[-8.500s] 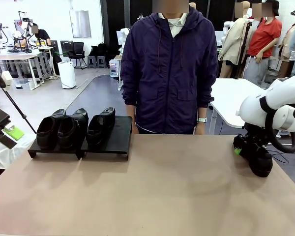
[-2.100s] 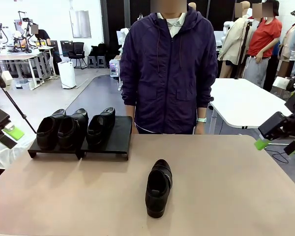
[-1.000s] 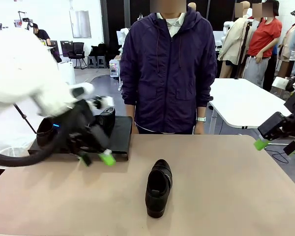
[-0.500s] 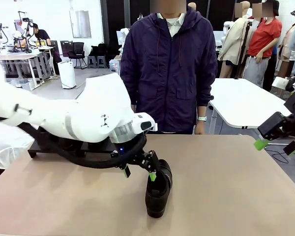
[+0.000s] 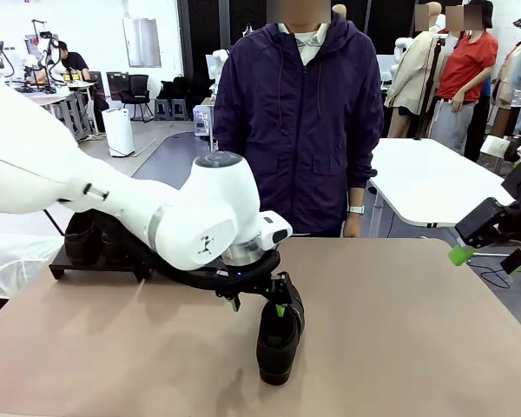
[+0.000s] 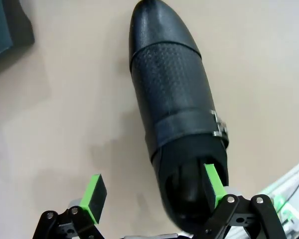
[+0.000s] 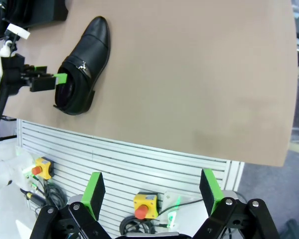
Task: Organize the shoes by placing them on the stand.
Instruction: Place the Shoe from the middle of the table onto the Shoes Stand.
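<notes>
The last loose shoe (image 5: 280, 337) lies on the tabletop (image 5: 399, 330) in the lower middle of the front view, toe pointing away toward the person (image 5: 297, 122), well apart from the stand (image 5: 69, 259) at the left edge, which is mostly hidden behind the left arm. Some of the other shoes (image 5: 80, 239) peek out on it, dark behind the white arm.

The left hand (image 5: 257, 306) hangs right over the heel end of that shoe, jaws spread wide and gripping nothing. From its own wrist camera, one green finger (image 6: 213, 185) sits at the shoe's collar, about over the opening, while the other finger (image 6: 93, 195) stands off to the side over bare tabletop. So I'd say the hand is off-centre: closing now would likely pinch one wall of the heel, not the whole shoe.

To do this well, either shift sideways until the heel sits between both pads, or commit to the collar grip with one finger clearly inside the opening. Then go lower before closing, since the leather looks glossy and could slip. The small metal buckle (image 6: 220, 130) on the side is best kept clear of the pads.

The right hand (image 7: 152, 193) waits off the tabletop's right edge, spread open too, holding nothing.
</notes>
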